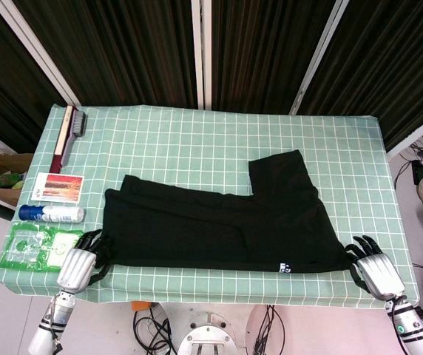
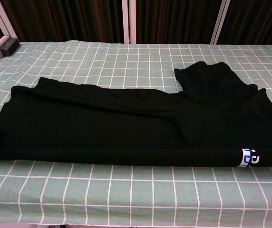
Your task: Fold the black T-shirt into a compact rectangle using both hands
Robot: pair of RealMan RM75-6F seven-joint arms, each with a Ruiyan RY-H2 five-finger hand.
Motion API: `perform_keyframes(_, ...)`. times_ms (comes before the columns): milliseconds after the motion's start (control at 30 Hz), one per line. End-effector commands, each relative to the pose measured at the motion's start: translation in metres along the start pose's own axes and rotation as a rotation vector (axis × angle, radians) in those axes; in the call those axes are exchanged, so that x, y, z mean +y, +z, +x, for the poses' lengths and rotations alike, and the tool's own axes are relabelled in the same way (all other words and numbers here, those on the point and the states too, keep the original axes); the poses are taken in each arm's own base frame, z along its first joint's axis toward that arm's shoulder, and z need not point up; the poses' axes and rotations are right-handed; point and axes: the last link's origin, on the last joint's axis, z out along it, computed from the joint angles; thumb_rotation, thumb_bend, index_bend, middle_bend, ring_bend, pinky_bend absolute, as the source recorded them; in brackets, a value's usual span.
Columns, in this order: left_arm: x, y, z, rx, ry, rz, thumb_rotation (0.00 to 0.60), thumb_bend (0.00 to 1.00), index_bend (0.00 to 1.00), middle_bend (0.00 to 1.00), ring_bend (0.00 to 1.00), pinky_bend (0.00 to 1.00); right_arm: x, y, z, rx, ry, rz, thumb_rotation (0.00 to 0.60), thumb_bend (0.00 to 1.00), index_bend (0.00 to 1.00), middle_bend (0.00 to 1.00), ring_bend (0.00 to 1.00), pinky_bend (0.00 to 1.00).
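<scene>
A: Where is the T-shirt [image 1: 219, 225] found?

B: It is spread on the near half of the table [image 1: 211, 137], partly folded, with its long axis running left to right. One flap is seen reaching toward the far side, right of centre. A small white-and-blue tag [image 1: 285, 268] is shown at the near edge, toward the right.

A: How is it placed relative to the hands?

B: It is bracketed between them. The left hand [image 1: 78, 262] is seen at the near left corner of the cloth, the right hand [image 1: 378, 272] at the near right corner. Both ends are met about equally, so neither hand is judged nearer. A grip on the hem seems likely at each corner, but the fingertips are dark against dark cloth, so it cannot be told whether cloth is pinched. In the chest view only a sliver of the left hand is caught at the frame edge.

A: And the surface?

B: A green cloth with a white grid is laid over the table. Dark curtains are hung behind.

A: Anything smaller?

B: Along the left edge, a brush [image 1: 67, 137] is set far, then a card [image 1: 58, 186], a bottle [image 1: 51, 214] and a green packet [image 1: 35, 248] nearer.
</scene>
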Motion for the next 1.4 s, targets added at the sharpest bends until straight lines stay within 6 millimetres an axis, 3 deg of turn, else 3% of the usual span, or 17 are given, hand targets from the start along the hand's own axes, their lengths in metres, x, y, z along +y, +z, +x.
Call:
perform_keyframes(33,0.001,-0.004,-0.002,-0.031,0.003,0.006,0.600,0.39,0.39,0.20,0.12,0.18,-0.005,-0.004,-0.002,-0.018,0.006,0.000,0.600,0.28,0.46,0.26,0.09,0.10)
perform_keyframes(100,0.004,-0.003,0.001,-0.023,-0.003,0.003,0.600,0.27,0.23,0.13,0.09,0.18,-0.008,-0.005,0.001,-0.009,0.024,-0.003,0.600,0.12,0.26,0.20,0.03,0.06)
perform_keyframes(167,0.005,-0.002,0.006,-0.002,-0.004,-0.005,0.600,0.24,0.18,0.13,0.09,0.18,-0.010,-0.006,0.008,0.014,0.032,0.001,0.600,0.04,0.13,0.16,0.00,0.04)
perform_keyframes(300,0.003,-0.001,0.025,0.054,-0.020,-0.006,0.600,0.23,0.16,0.12,0.09,0.18,-0.010,-0.005,0.040,0.093,0.044,0.028,0.600,0.03,0.08,0.16,0.00,0.03)
perform_keyframes(400,0.001,0.003,0.043,0.107,-0.024,-0.004,0.600,0.23,0.16,0.12,0.09,0.18,-0.008,0.013,0.071,0.158,0.060,0.054,0.600,0.04,0.09,0.17,0.00,0.06)
perform_keyframes(533,-0.001,0.009,0.065,0.137,-0.008,-0.002,0.600,0.23,0.16,0.12,0.09,0.18,-0.014,0.072,0.109,0.173,0.088,0.099,0.600,0.12,0.17,0.23,0.04,0.14)
perform_keyframes(733,-0.002,0.017,0.082,0.161,0.019,0.012,0.600,0.23,0.16,0.12,0.09,0.18,-0.032,0.178,0.139,0.090,0.071,0.075,0.600,0.30,0.26,0.25,0.05,0.15)
perform_keyframes(933,-0.002,0.020,0.088,0.156,0.027,0.034,0.600,0.22,0.16,0.12,0.09,0.18,-0.064,0.272,0.140,-0.014,-0.007,0.051,0.600,0.39,0.27,0.24,0.05,0.15)
perform_keyframes(1067,-0.004,0.020,0.086,0.143,0.025,0.054,0.600,0.23,0.16,0.13,0.09,0.18,-0.082,0.314,0.133,-0.066,-0.046,0.022,0.600,0.43,0.27,0.23,0.05,0.15)
perform_keyframes(1267,-0.011,0.017,0.086,0.137,0.014,0.098,0.600,0.23,0.16,0.12,0.09,0.18,-0.105,0.355,0.114,-0.139,-0.121,-0.009,0.600,0.43,0.27,0.23,0.05,0.15)
perform_keyframes(1400,-0.015,0.015,0.085,0.134,0.003,0.125,0.600,0.23,0.16,0.12,0.09,0.18,-0.110,0.366,0.104,-0.173,-0.182,-0.025,0.600,0.43,0.27,0.23,0.05,0.15)
